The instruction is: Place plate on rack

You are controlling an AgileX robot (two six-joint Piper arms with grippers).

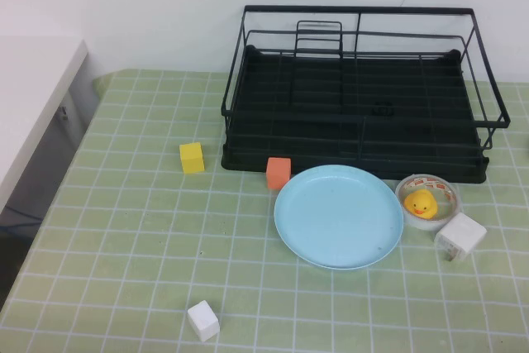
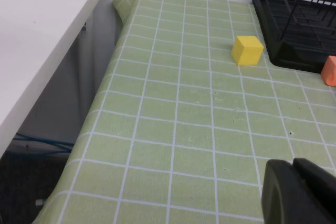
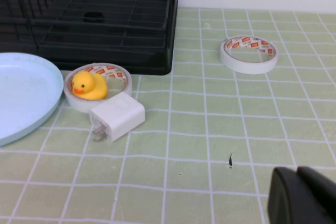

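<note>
plate (image 1: 339, 217): lying flat on the bench (image 1: 124, 245), just in front of the rack (image 1: 364, 88), near its middle; not yet on the rack.
rack: sitting empty at the back of the bench, small upright divider (image 1: 318, 39) standing at its rear left.
plate handling: looking rigid, smooth, fairly light (probably plastic, a guess); likely slippery, and lying flat it is offering only the thin raised rim to pinch.
grasp spot: judging the near-right rim best, away from the tape ring with duck (image 1: 423, 197) touching or almost touching the rim on the rack's right-front side.
clutter by rack: orange cube (image 1: 278, 172) sitting just at the rack's front edge beside the plate's left rim; yellow cube (image 1: 192, 157) left of the rack's front corner; white charger (image 1: 459, 236) in front of the tape ring; white cube (image 1: 202, 321) well in front of the rack.
left gripper (image 2: 302, 192): hanging over bare bench left-front of the rack, holding nothing; the jaws are standing shut.
right gripper (image 3: 304, 195): hanging over bench right-front of the rack, a second tape ring (image 3: 248, 53) lying past the rack's right end; jaws shut too.
risk: rim slipping out of a shallow pinch while tilting.
</note>
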